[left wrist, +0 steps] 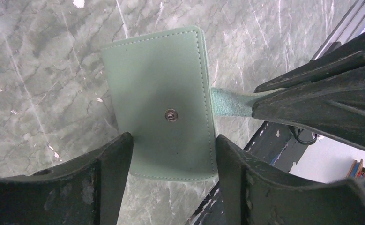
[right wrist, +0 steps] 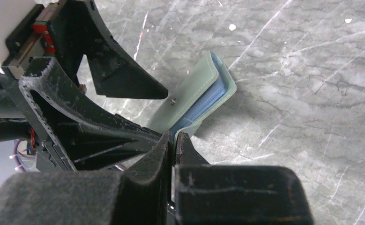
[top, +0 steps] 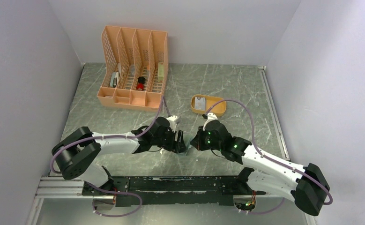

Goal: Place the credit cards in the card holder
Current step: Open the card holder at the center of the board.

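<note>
- Card holder (left wrist: 159, 108): this sage-green wallet is held above the marble tabletop (top: 246, 89) between our two arms, near the front edge, propped ajar so its bluish sleeves (right wrist: 204, 105) show.
- Our right gripper (right wrist: 175, 137) is pinched tight on its snap tab (left wrist: 227, 101).
- Our left gripper (left wrist: 173, 140) spreads wide, straddling the wallet.
- No card is loaded yet, we judge. A pale rectangle, probably a credit card (top: 199, 103), lies in the mustard tray (top: 218, 110), well apart.

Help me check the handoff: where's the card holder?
In the left wrist view the card holder sits between the left gripper's spread fingers, its tab pinched by the right gripper.
</note>
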Motion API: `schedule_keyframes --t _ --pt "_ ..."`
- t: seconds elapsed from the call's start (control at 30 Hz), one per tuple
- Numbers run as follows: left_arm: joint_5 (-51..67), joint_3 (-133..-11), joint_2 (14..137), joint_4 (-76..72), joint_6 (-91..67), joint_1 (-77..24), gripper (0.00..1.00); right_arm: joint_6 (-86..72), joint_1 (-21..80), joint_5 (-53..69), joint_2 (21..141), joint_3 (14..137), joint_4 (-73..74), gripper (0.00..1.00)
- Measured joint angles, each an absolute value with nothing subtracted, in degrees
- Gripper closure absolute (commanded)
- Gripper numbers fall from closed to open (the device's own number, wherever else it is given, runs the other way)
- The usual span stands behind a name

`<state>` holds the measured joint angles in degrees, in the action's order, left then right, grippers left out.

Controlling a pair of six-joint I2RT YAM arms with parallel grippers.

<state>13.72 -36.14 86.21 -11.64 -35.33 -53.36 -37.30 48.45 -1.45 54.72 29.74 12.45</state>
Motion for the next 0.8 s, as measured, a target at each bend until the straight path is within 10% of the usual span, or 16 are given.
schedule_keyframes --t 0.47,0.8 --pt "11.03 -36.03 86.39 -10.63 -35.18 -53.47 0.95 -37.08 48.45 -2.59 52.95 28.84 13.08 1.0" --pt "6.17 -26.41 75.59 -9.87 -41.67 -53.47 0.95 -38.28 48.45 -3.36 55.42 28.4 13.15 1.0"
